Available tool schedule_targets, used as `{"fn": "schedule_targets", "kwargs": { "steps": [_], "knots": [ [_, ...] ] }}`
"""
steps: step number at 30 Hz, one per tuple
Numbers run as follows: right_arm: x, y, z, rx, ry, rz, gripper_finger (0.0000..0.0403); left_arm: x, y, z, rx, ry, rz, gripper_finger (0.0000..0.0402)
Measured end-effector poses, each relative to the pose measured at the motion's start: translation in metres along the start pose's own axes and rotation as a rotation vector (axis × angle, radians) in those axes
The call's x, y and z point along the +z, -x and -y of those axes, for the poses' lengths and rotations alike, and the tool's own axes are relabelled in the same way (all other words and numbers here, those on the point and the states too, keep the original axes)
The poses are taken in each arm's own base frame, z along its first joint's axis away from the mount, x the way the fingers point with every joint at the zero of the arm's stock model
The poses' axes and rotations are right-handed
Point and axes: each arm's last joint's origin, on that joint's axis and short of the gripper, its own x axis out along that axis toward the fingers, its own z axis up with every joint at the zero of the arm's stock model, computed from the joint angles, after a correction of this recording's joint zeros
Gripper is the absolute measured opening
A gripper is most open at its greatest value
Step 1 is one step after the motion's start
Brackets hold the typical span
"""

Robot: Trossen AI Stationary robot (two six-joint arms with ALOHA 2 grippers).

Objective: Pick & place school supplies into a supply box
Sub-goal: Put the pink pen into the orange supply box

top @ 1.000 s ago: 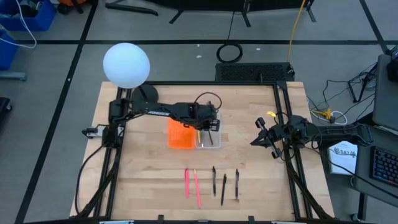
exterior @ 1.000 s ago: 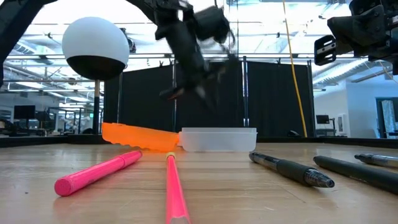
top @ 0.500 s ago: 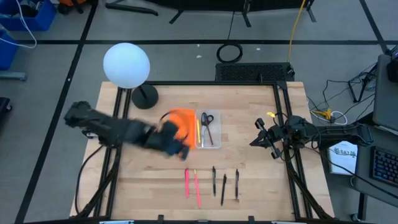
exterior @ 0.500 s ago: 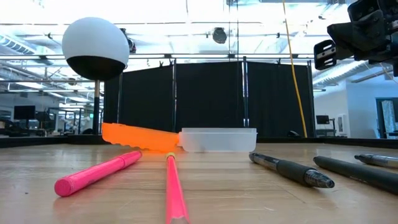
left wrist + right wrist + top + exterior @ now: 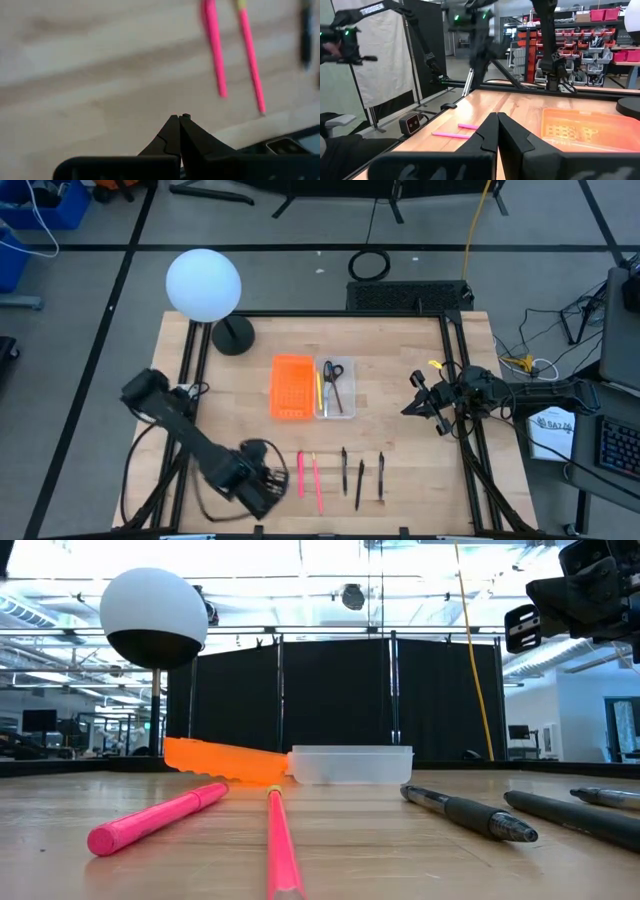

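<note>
- The left gripper point(image 5: 262, 488), fingers pressed together and empty, hovers just beside the pink pens point(image 5: 300, 475), on the side away from the dark pens point(image 5: 360, 483)
- Both pink pens lie parallel, long axes pointing toward the supply box point(image 5: 335, 390); the right gripper point(image 5: 422, 402), pressed together, waits well apart

Pink pens point(image 5: 300, 474): two, side by side on the table point(image 5: 400, 350)
Dark pens point(image 5: 344, 467): three, in a row just beside the pink ones
Yellow pencil point(image 5: 319, 391): one, inside the clear supply box point(image 5: 349, 412)
Scissors point(image 5: 333, 376): one pair, black-handled, in the same box
Clear boxes: one
Orange perforated trays point(image 5: 291, 387): one, touching the clear box's side
White globe lamps point(image 5: 204, 284): one, at the table's far corner
Arms: two, left point(image 5: 200, 448) and right point(image 5: 520, 392)
</note>
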Motion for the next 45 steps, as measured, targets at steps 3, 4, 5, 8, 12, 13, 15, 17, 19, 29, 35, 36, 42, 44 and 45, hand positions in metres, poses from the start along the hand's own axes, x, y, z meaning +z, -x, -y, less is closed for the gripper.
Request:
{"fn": "schedule_targets", "kwargs": {
  "steps": [3, 4, 5, 8, 12, 13, 15, 17, 19, 29, 35, 36, 42, 44, 45],
  "knots": [
    [0.0, 0.0, 0.0, 0.0, 0.003, 0.0, 0.0, -0.004, -0.029, 0.02, -0.018, -0.023, -0.09, 0.0001],
    [0.0, 0.0, 0.0, 0.0, 0.003, 0.0, 0.0, -0.003, -0.038, 0.026, -0.026, -0.034, -0.116, 0.0001],
    [0.0, 0.0, 0.0, 0.0, 0.003, 0.0, 0.0, -0.002, -0.048, 0.032, -0.03, -0.047, -0.135, 0.0001],
    [0.0, 0.0, 0.0, 0.0, 0.004, 0.001, 0.0, 0.006, -0.067, 0.042, -0.036, -0.081, -0.145, 0.0001],
    [0.0, 0.0, 0.0, -0.001, 0.008, 0.002, 0.0, 0.019, -0.074, 0.043, 0.018, -0.08, -0.118, 0.0002],
    [0.0, 0.0, 0.0, -0.001, 0.009, 0.003, 0.0, 0.021, -0.075, 0.044, 0.017, -0.08, -0.116, 0.0002],
    [0.001, 0.0, 0.0, 0.0, 0.01, 0.005, 0.0, 0.024, -0.075, 0.047, 0.001, -0.067, -0.122, 0.0002],
    [0.001, 0.0, 0.0, 0.0, 0.012, 0.009, 0.0, 0.026, -0.075, 0.05, -0.029, -0.058, -0.12, 0.0003],
    [0.001, 0.0, 0.0, 0.0, 0.011, 0.008, 0.0, 0.029, -0.075, 0.055, -0.071, -0.1, -0.1, 0.0008],
    [0.001, 0.0, 0.0, 0.0, 0.011, 0.008, 0.0, 0.048, -0.08, 0.066, -0.131, -0.107, -0.009, 0.0125],
    [0.001, 0.0, 0.0, 0.0, 0.011, 0.008, 0.0, 0.047, -0.099, 0.066, -0.052, -0.079, -0.153, 0.0186],
    [0.001, 0.0, 0.0, 0.0, 0.011, 0.007, 0.0, 0.046, -0.101, 0.066, -0.041, -0.074, -0.176, 0.019],
    [0.001, 0.0, 0.0, 0.0, 0.021, 0.01, 0.0, 0.044, -0.12, 0.064, 0.018, -0.065, -0.217, 0.018],
    [0.001, 0.0, 0.0, 0.0, 0.027, 0.01, 0.0, 0.043, -0.125, 0.065, 0.031, -0.062, -0.228, 0.017],
    [0.001, 0.0, 0.0, 0.0, 0.028, 0.012, 0.0, 0.043, -0.127, 0.065, 0.039, -0.062, -0.228, 0.0163]
  ]
}}
